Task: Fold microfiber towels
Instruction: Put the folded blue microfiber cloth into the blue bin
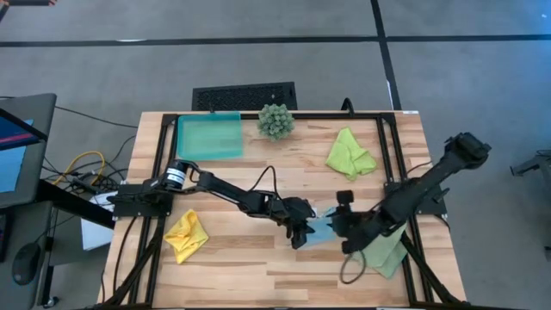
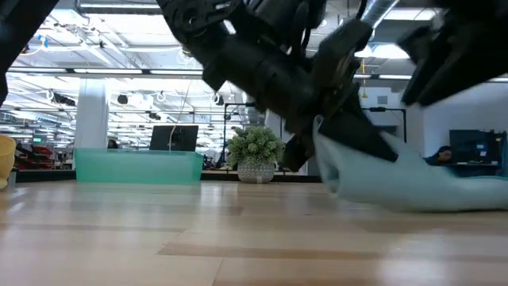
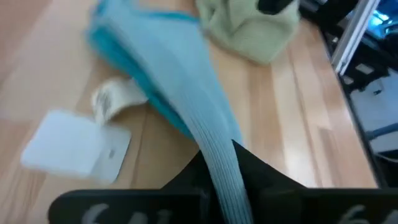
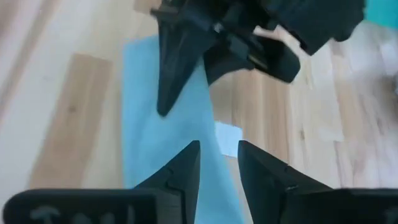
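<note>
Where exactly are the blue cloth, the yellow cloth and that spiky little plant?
light blue towel [image 1: 320,229]: high view, on the part showing between both grippers.
yellow towel [image 1: 187,235]: high view, middle of the crumpled heap.
spiky green plant [image 1: 275,121]: high view, centre of the ball.

Evenly and brightly lit from above, with only faint, soft shadows on the wooden table [image 1: 258,258]. Rows of ceiling lights [image 2: 119,44] glaring in the low view, arms there dark against the glow. Heavily motion-blurred light blue towel [image 3: 161,106] in the left wrist view; soft, smeared right wrist view too. Sharp overhead view.
</note>
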Action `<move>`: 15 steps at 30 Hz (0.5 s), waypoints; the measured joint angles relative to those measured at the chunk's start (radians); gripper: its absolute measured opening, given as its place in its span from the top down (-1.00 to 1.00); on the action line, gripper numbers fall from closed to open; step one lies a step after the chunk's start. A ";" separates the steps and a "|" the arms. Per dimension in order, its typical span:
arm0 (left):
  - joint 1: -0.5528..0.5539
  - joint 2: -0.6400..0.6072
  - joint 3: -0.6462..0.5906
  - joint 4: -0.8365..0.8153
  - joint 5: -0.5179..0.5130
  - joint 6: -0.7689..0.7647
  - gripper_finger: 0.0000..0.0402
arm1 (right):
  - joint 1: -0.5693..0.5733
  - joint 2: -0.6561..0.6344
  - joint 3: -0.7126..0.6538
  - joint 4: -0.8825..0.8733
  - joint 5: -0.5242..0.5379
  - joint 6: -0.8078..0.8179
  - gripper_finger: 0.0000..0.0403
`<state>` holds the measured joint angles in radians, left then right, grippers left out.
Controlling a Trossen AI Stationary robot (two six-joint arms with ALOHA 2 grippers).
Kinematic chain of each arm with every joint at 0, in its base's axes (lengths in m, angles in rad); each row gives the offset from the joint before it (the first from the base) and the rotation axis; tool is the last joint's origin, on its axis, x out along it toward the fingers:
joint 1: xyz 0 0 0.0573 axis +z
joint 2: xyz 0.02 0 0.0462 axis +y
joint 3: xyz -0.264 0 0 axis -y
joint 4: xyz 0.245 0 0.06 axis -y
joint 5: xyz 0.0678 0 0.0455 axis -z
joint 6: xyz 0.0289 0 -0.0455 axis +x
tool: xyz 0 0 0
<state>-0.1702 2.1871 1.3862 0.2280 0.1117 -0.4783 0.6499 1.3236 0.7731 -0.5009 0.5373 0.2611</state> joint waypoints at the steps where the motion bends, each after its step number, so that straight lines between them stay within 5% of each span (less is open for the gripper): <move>1: -0.003 -0.011 0.002 -0.013 -0.001 0.007 0.95 | 0.018 -0.023 0.000 -0.011 0.011 0.014 0.35; 15: -0.007 -0.218 0.011 -0.187 -0.058 0.080 0.94 | 0.247 -0.204 0.000 -0.039 0.130 0.097 0.41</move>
<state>-0.1775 1.9692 1.3968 0.0406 0.0540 -0.3983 0.8972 1.1198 0.7734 -0.5404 0.6673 0.3586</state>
